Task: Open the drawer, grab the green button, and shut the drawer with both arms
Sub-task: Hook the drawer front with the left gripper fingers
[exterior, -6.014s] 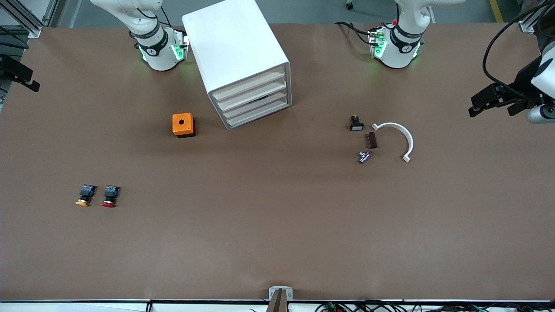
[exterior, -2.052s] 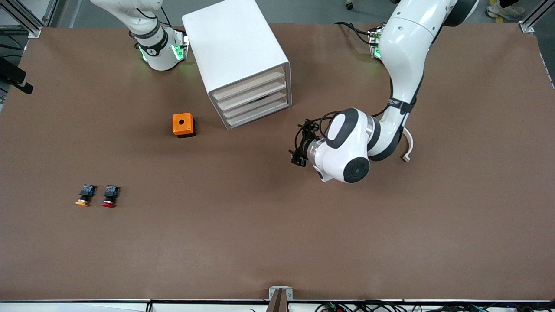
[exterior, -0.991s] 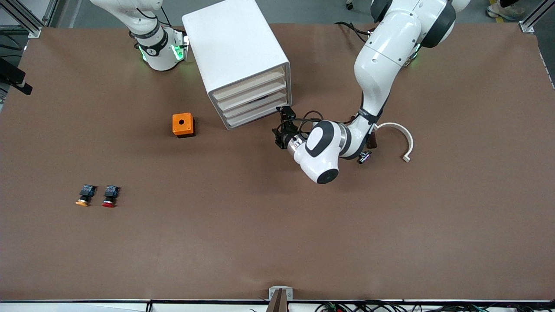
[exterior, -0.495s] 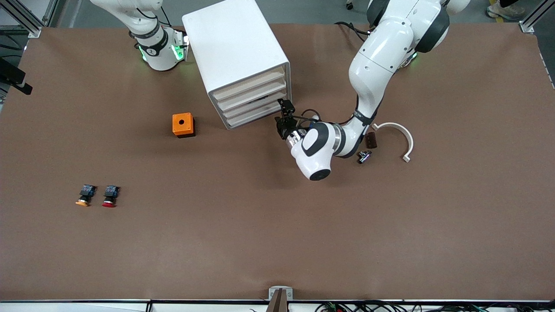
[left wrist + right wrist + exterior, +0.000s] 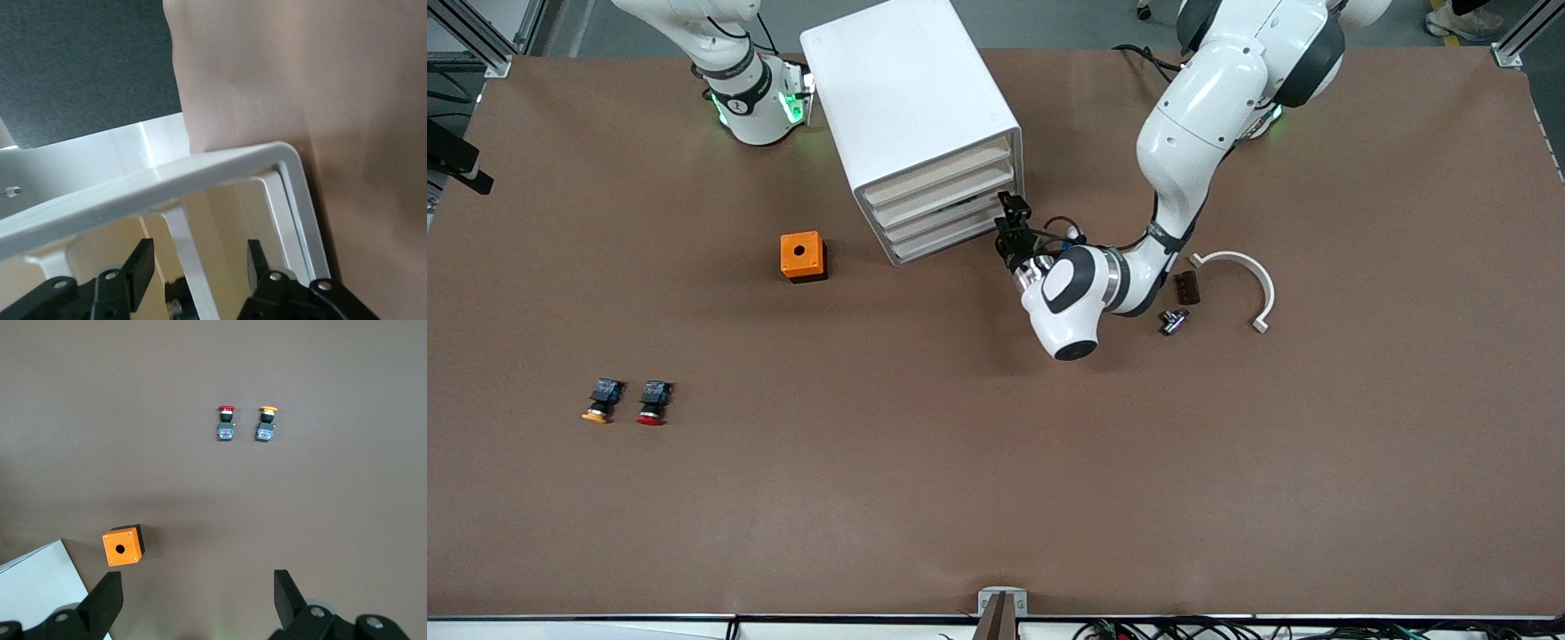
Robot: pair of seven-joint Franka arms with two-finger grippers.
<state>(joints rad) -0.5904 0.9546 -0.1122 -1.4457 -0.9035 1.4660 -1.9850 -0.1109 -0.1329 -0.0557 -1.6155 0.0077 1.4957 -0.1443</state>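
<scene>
Orange and red caps mark the nearest things: the orange button (image 5: 598, 402) and the red button (image 5: 652, 404) lie side by side toward the right arm's end of the table. Farther from the camera sits an orange box (image 5: 801, 255) with a hole in its top, holding nothing that I can see. Toward the left arm's end lie a metal part (image 5: 1174, 322), a brown block (image 5: 1187, 286) and a white arc (image 5: 1249, 276).

The left arm has swung in from the table's end, and its left gripper (image 5: 1009, 218) has come up to the front corner of the cabinet (image 5: 907, 98). In the left wrist view its fingers stand apart astride a white drawer edge, gripping nothing. So the opening step is probably about to start.

All the drawers (image 5: 947, 206) look shut. A dark shape shows in one gap, but I cannot tell what it is. The green button is nowhere in sight and is presumably inside.

The right arm waits; its right gripper (image 5: 199, 600) hangs spread wide above its end of the table, empty.
</scene>
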